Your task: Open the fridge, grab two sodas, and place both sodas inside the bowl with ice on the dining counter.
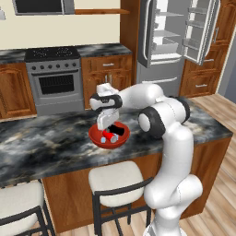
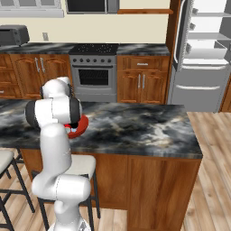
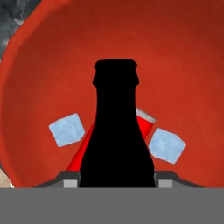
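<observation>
In the hand view my gripper (image 3: 117, 181) is shut on a black soda (image 3: 116, 131), held neck-forward right over the red bowl (image 3: 175, 65). Pale ice cubes (image 3: 66, 129) lie in the bowl on either side of the bottle. A red-labelled piece (image 3: 145, 121), apparently another soda lying down, pokes out behind it. From the left base view the gripper (image 1: 103, 123) hangs in the bowl (image 1: 97, 137) on the dining counter (image 1: 46, 138), and a dark shape (image 1: 119, 132) rests inside it. The fridge (image 1: 166, 32) stands behind with its door (image 1: 203, 27) open. My arm hides most of the bowl (image 2: 80, 128) in the right base view.
Stools (image 1: 115, 182) (image 1: 18, 203) stand tucked under the near side of the counter. A stove (image 1: 55, 80) and brown cabinets (image 1: 106, 69) line the back wall. The marbled counter top (image 2: 135, 126) stretches bare to the right of the bowl. The fridge (image 2: 203, 45) is at far right.
</observation>
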{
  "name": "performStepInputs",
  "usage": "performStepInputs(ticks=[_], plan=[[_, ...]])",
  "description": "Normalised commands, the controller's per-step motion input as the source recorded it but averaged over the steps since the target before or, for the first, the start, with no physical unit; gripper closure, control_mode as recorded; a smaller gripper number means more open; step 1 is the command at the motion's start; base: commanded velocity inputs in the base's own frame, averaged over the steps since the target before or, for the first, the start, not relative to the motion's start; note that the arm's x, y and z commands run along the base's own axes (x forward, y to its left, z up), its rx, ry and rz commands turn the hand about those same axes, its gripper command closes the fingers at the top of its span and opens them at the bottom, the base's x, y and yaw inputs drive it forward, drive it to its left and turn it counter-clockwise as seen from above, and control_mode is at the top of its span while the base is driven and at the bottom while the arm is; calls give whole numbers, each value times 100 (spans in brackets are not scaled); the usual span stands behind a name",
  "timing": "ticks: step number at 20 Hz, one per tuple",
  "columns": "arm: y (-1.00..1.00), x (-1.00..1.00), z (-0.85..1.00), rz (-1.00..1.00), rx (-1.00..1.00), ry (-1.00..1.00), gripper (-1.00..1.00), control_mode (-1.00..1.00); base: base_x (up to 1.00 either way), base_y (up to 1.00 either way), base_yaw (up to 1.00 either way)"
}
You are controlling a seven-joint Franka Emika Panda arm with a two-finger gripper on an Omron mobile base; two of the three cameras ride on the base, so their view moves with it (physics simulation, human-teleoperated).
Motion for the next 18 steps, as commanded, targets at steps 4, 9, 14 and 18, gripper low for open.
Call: performStepInputs(ticks=[4,9,14,18], plan=[[8,0,-19,2,0,0,-100,-100,0,0,0],[4,-1,-8,1,0,-3,-100,-100,0,0,0],[0,-22,4,0,0,-5,-100,-100,0,0,0],[0,-25,28,0,1,-4,-100,-100,0,0,0]])
